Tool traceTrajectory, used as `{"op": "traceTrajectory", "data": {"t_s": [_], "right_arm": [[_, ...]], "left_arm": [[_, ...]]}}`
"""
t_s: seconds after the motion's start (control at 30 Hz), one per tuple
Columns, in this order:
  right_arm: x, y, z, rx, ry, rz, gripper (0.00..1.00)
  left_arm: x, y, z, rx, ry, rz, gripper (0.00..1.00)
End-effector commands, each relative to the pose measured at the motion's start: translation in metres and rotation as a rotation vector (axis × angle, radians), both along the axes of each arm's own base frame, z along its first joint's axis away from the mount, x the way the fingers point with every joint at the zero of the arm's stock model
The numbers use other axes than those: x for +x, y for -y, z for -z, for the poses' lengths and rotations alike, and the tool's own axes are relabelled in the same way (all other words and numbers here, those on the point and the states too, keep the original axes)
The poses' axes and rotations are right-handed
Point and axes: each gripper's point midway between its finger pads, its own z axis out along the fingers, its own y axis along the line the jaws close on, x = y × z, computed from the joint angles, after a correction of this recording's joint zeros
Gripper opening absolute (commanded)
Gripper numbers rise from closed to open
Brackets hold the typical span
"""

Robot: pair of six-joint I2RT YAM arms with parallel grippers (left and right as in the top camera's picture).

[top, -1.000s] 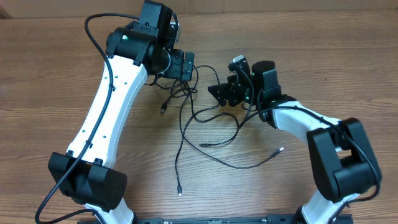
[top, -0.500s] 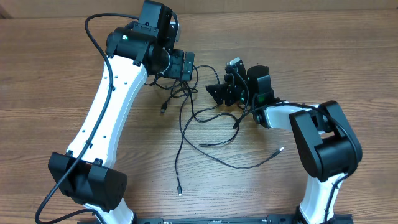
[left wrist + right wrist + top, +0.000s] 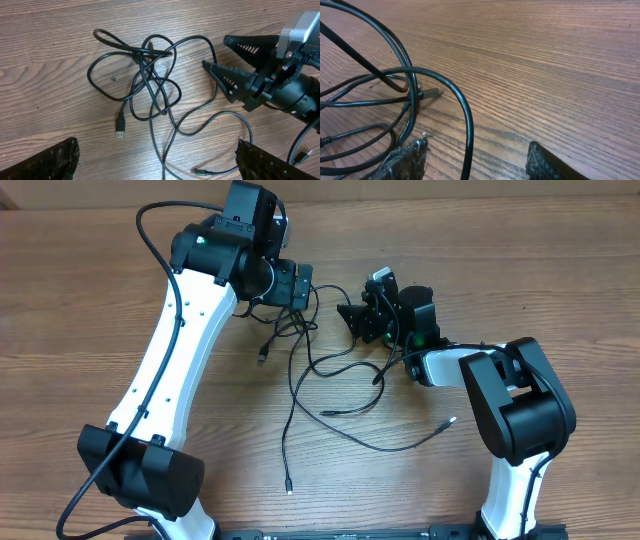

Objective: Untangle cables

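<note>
The cables (image 3: 318,365) are thin black cords lying in a loose knot (image 3: 147,82) on the wooden table, between the two arms. One USB plug (image 3: 120,131) lies free at the knot's lower left, and longer strands trail toward the near edge (image 3: 288,480). My left gripper (image 3: 302,288) hovers wide open above the knot, its fingers (image 3: 47,162) at the bottom corners of the left wrist view. My right gripper (image 3: 350,320) is low at the knot's right side and open. A single strand (image 3: 467,145) runs between its fingers (image 3: 402,160) without being pinched.
The wooden table (image 3: 80,330) carries nothing besides the cords. A silvery-tipped cord end (image 3: 453,420) lies at the right near the right arm's base. Another plug (image 3: 325,413) rests mid-table. The right gripper's ribbed fingers (image 3: 235,80) show close to the knot in the left wrist view.
The right arm's elbow has swung in toward the middle and its gripper has shifted slightly toward the far edge, its jaws narrowing. The left arm and the cords have not moved.
</note>
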Motion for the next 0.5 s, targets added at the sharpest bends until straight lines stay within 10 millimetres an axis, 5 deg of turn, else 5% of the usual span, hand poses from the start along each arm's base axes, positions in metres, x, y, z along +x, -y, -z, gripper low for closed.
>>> {"op": "traceTrajectory", "data": {"t_s": [0.0,0.47], "right_arm": [[0.0023,0.0004,0.0000,-0.006,0.011,0.007,0.63],[0.0048,0.0005,0.0059,-0.005,0.022,0.013,0.64]], "left_arm": [[-0.0004,-0.0033,-0.0026,0.008,0.011,0.004,0.99],[-0.0005,-0.0033,-0.0024,0.009,0.010,0.004,1.00]]}}
